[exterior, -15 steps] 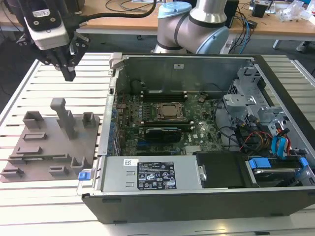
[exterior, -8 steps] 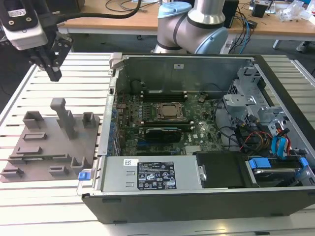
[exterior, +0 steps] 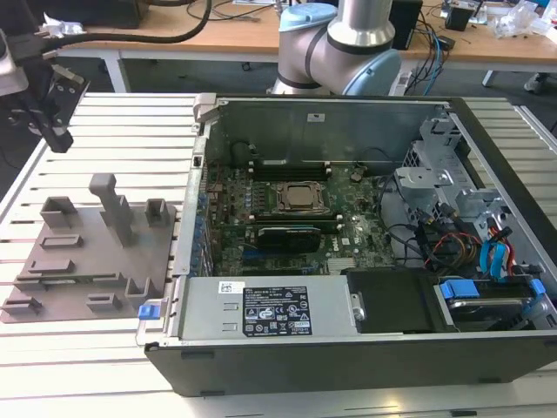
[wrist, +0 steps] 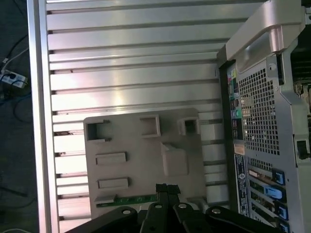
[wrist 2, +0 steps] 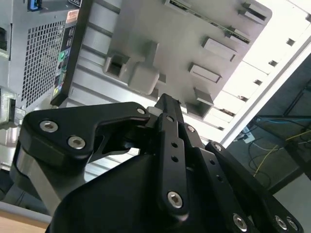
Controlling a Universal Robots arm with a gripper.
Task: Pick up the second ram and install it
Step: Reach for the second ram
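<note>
The second ram (wrist: pixel 130 199) is a thin green stick lying in slots across the grey tray (wrist: pixel 141 150), just beside my fingertips in the first wrist view. My gripper (wrist: pixel 167 187) hangs well above the tray (exterior: pixel 78 261), over the exterior view's far left (exterior: pixel 54 135). Its two black fingers (wrist 2: pixel 167 104) are pressed together with nothing between them. The open computer case (exterior: pixel 348 348) lies to the exterior view's right of the tray, with its motherboard (exterior: pixel 287 209) and square CPU socket (exterior: pixel 300 198) exposed.
The tray carries several upright blocks, the tallest (exterior: pixel 113 209) near its middle. The case's perforated rear panel (wrist: pixel 262 121) faces the tray. Both rest on a ribbed metal table (wrist: pixel 136 58). The arm's base (exterior: pixel 348 43) stands behind the case, and cables hang off the table's edge (wrist: pixel 12 80).
</note>
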